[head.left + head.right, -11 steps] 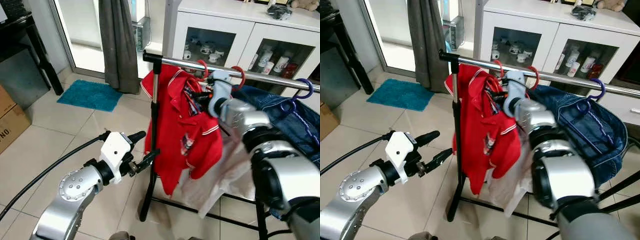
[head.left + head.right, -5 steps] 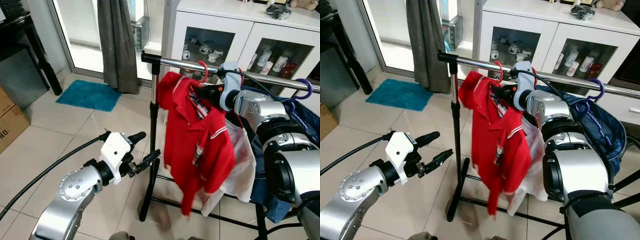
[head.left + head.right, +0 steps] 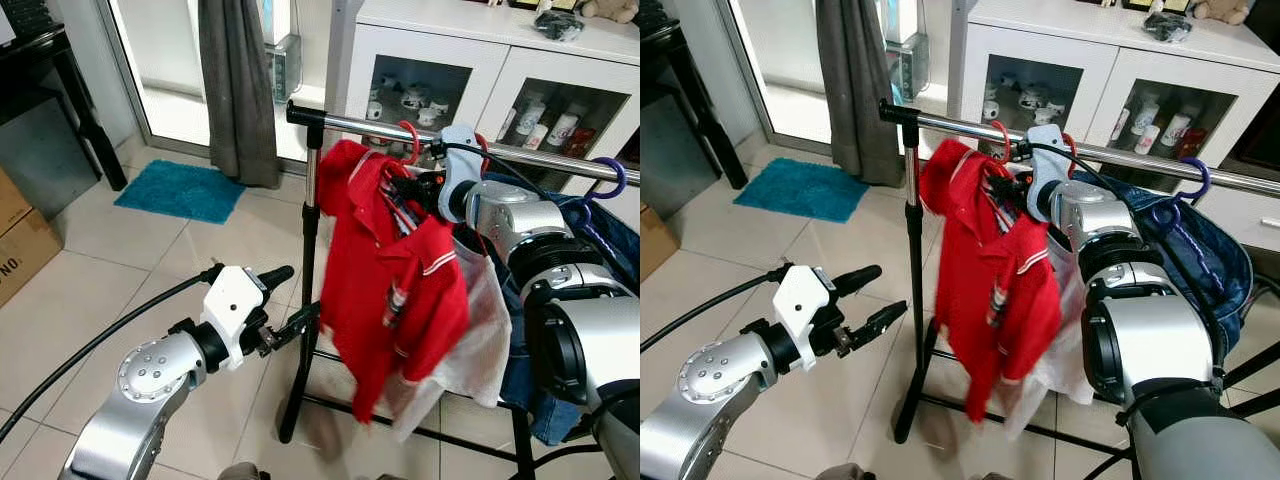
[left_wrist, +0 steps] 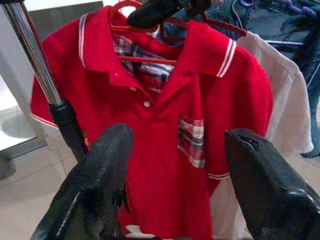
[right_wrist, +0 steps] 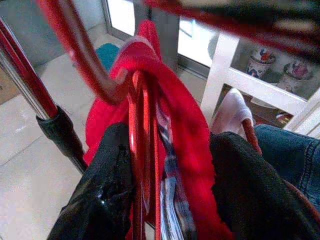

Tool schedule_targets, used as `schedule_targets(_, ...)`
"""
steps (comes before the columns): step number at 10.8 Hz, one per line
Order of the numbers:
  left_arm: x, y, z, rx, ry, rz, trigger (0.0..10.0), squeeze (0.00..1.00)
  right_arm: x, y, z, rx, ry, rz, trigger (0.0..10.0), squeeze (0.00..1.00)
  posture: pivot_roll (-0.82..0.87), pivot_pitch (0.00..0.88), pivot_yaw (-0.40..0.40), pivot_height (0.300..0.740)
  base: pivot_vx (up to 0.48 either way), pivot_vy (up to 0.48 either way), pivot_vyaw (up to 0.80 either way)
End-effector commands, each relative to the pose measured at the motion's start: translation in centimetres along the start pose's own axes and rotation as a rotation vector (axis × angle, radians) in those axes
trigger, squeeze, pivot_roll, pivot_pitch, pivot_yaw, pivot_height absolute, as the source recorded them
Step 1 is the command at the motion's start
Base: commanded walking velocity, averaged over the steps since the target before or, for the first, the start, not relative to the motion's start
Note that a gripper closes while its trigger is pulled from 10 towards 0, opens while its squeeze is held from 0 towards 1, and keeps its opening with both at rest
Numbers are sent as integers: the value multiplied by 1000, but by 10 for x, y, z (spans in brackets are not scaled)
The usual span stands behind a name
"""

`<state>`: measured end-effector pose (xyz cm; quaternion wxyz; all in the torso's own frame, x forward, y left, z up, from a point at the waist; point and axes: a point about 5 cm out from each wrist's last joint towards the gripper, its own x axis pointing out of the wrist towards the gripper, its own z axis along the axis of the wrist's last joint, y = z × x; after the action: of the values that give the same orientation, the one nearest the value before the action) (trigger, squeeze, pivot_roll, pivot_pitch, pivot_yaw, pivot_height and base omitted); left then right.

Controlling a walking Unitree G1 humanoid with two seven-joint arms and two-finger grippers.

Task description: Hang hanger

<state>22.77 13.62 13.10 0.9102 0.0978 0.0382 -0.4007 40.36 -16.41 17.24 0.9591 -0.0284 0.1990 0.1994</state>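
Red hanger [image 5: 141,165] – betw. right gripper [image 5: 165,185] jaws

Red cloth shirt [image 3: 395,290], glossy plastic hanger [image 5: 137,150], shiny metal rail [image 3: 380,128].

Ahead of my left gripper [image 3: 283,300] the rack's upright pole [image 3: 308,250] blocks the way; open floor [image 3: 150,260] (tiled) lies to its left.
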Motion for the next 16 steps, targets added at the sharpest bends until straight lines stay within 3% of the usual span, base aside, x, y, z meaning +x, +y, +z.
schedule_targets(1, 1, -2, 5, 23, -5, -21, 10000, 0, 0, -1, -4, -3, 29, -15, 2941, 0, 60, 6, -45, 740, 0, 0, 0)
schedule_targets(2, 1, -2, 5, 23, -4, -22, 10000, 0, 1, 1, -6, 3, 33, -13, 0, 0, 60, 6, -45, 740, 0, 0, 0)
schedule_targets(7, 3, -3, 4, 29, 7, -35, 10000, 0, 7, 11, -12, 17, 40, 19, 0, 0, 61, 0, -45, 740, 0, 0, 0)
schedule_targets(12, 3, -3, 3, 36, 15, -36, 10000, 0, 5, 7, -7, 41, 7, 0, 0, 0, 56, 0, -45, 740, 0, 0, 0)
schedule_targets(16, 0, 1, 2, 8, 5, 51, 10000, 0, -3, 5, 15, 39, -250, 2, 0, 0, 61, 0, -50, 740, 0, 0, 0)
